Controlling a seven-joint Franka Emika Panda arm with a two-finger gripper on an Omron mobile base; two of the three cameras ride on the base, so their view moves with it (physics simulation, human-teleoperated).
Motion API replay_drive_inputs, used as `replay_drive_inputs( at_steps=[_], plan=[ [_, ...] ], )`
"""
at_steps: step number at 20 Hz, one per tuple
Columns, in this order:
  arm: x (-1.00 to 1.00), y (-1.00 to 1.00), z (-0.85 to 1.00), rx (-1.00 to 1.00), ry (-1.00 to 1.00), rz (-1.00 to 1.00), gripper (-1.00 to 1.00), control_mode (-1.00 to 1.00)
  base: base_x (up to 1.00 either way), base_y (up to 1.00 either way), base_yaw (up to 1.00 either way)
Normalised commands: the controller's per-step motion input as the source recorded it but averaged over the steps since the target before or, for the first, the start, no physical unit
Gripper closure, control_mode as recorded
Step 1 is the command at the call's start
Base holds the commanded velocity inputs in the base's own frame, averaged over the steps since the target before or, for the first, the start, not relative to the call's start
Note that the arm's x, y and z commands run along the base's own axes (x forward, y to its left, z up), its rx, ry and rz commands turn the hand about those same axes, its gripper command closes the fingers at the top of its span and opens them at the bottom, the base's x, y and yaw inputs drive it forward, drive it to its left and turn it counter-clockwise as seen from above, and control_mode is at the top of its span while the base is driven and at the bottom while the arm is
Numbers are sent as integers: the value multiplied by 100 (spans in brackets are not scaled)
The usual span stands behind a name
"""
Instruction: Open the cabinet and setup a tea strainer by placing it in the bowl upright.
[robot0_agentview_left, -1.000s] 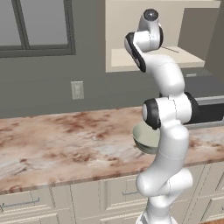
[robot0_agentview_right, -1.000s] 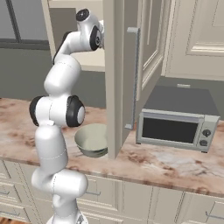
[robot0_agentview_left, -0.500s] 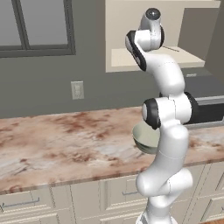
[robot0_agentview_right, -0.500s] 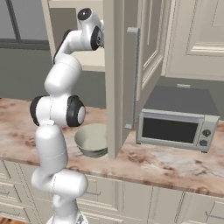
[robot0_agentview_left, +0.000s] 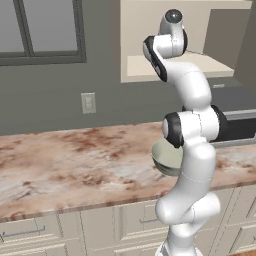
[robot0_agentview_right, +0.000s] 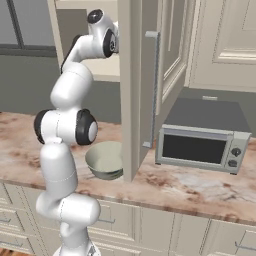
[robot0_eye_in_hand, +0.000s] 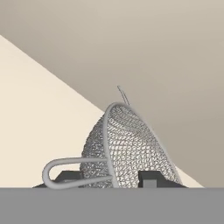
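Up on the cabinet (robot0_agentview_right: 131, 90) shelf, my hand view shows the gripper (robot0_eye_in_hand: 109, 180) partly closed with one dark fingertip on each side of the strainer (robot0_eye_in_hand: 127, 151). Its mesh basket sits between them and its wire loop handle runs out past one tip. I read that as a grip on the strainer, which rests tilted on the beige shelf. From the base views my arm reaches into the open cabinet, door swung wide. Down on the counter (robot0_agentview_left: 65, 160) the bowl (robot0_agentview_right: 106, 160) stands upright, nothing visible inside, near the microwave (robot0_agentview_right: 202, 147).
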Motion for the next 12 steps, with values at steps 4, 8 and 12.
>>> replay_drive_inputs(
  at_steps=[4, 8, 12],
  plan=[
    [-10, 0, -16, -11, -7, 0, 100, -100, 0, 0, 0],
    [-19, 0, -7, -9, -12, 0, 100, -100, 0, 0, 0],
    [-33, 0, 0, -1, -4, 0, 100, -100, 0, 0, 0]
  ],
)
